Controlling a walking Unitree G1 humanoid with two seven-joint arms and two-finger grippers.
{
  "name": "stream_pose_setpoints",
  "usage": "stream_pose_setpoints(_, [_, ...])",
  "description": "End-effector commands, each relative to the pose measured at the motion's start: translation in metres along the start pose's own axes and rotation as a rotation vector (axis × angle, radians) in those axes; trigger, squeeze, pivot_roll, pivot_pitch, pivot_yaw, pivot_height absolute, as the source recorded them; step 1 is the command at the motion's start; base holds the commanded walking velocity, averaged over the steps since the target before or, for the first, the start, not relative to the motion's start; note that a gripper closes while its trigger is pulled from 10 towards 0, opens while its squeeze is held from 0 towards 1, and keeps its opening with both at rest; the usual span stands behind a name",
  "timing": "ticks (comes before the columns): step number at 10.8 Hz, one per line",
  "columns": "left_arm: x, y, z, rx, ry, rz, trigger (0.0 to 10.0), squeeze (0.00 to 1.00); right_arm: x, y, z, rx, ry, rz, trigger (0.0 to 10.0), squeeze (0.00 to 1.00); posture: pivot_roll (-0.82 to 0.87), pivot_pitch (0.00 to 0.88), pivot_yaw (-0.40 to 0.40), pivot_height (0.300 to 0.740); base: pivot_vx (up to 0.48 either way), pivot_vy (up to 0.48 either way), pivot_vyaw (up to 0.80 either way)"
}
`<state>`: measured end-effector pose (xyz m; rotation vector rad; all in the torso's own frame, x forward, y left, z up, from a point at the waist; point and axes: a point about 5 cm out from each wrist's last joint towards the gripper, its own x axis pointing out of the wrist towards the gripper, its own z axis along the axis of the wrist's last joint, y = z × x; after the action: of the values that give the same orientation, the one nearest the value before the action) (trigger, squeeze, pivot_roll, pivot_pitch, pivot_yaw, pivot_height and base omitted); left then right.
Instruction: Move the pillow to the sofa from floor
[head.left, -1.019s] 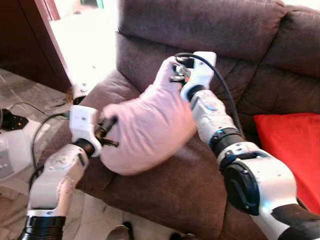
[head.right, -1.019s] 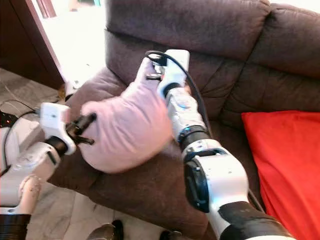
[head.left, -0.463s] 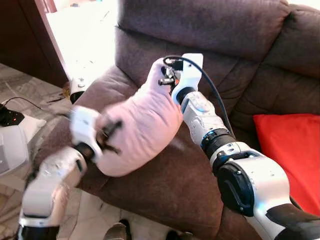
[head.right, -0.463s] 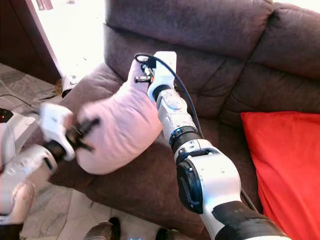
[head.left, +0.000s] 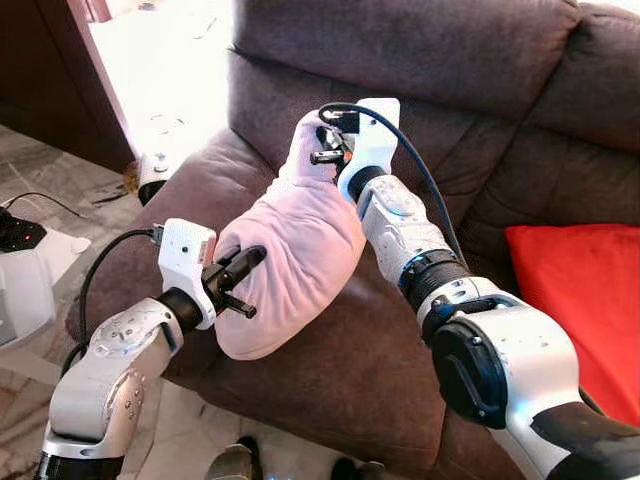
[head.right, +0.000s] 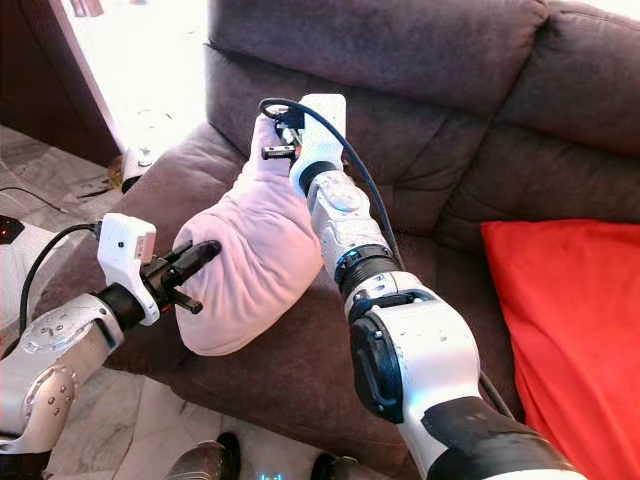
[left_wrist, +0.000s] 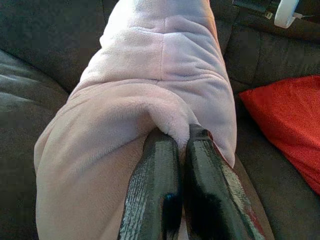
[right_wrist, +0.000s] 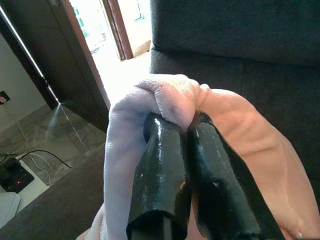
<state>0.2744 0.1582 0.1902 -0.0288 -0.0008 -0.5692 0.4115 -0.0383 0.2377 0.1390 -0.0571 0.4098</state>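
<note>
A pale pink pillow (head.left: 300, 250) lies stretched over the seat of the brown sofa (head.left: 420, 60), near its front left edge. My left gripper (head.left: 247, 263) is shut on a fold at the pillow's near end, and the wrist view shows its fingers (left_wrist: 155, 200) pinching pink fabric (left_wrist: 165, 75). At the pillow's far end, by the backrest, my right gripper (head.left: 322, 140) is shut on another fold, its black fingers (right_wrist: 165, 165) closed on the bunched pillow (right_wrist: 165, 95).
A red cushion (head.left: 585, 300) lies on the sofa seat to the right. The sofa's left armrest (head.left: 190, 200) is beside the pillow. A tiled floor (head.left: 30, 190) with cables and a white device (head.left: 25, 290) lies to the left, near a bright doorway (head.left: 170, 60).
Both grippers have kept their hold on the pillow. The pillow has stayed at about the same height, its held ends slightly closer together.
</note>
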Motion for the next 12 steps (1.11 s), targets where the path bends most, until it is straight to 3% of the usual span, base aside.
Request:
stream_pose_setpoints(1, [0.003, -0.014, 0.020, 0.036, -0.087, -0.077, 10.0, 0.00, 0.005, 0.026, 0.001, -0.011, 0.022, 0.089, 10.0, 0.00, 0.27, 0.203, -0.126, 0.740, 0.000, 0.000, 0.00])
stream_pose_setpoints(2, [0.002, -0.014, 0.020, 0.033, -0.089, -0.072, 10.0, 0.00, 0.005, 0.026, 0.000, 0.001, 0.025, 0.097, 10.0, 1.00, 0.27, 0.203, -0.127, 0.740, 0.000, 0.000, 0.00])
stream_pose_setpoints(7, [0.001, -0.009, 0.023, 0.044, -0.103, -0.032, 10.0, 0.00, 0.006, 0.042, 0.001, -0.008, 0.014, 0.162, 10.0, 1.00, 0.28, 0.203, -0.137, 0.740, 0.000, 0.000, 0.00])
stream_pose_setpoints(8, [-0.001, -0.004, 0.022, 0.047, -0.103, 0.003, 10.0, 0.00, 0.006, 0.043, 0.004, -0.041, -0.005, 0.182, 10.0, 0.00, 0.28, 0.203, -0.137, 0.740, 0.000, 0.000, 0.00])
stream_pose_setpoints(10, [-0.003, 0.027, 0.022, 0.053, -0.110, 0.251, 10.0, 0.00, 0.004, 0.026, 0.012, -0.057, -0.059, 0.148, 10.0, 0.00, 0.27, 0.204, -0.137, 0.740, 0.000, 0.000, 0.00])
stream_pose_setpoints(11, [-0.008, 0.043, 0.020, 0.036, -0.115, 0.377, 10.0, 0.00, 0.001, 0.009, 0.014, -0.049, -0.083, 0.109, 10.0, 0.00, 0.26, 0.199, -0.139, 0.740, 0.000, 0.000, 0.00])
stream_pose_setpoints(12, [-0.012, 0.043, 0.021, 0.040, -0.127, 0.376, 10.0, 0.00, -0.009, -0.029, 0.015, -0.007, -0.133, 0.008, 10.0, 0.00, 0.26, 0.197, -0.140, 0.740, 0.000, 0.000, 0.00])
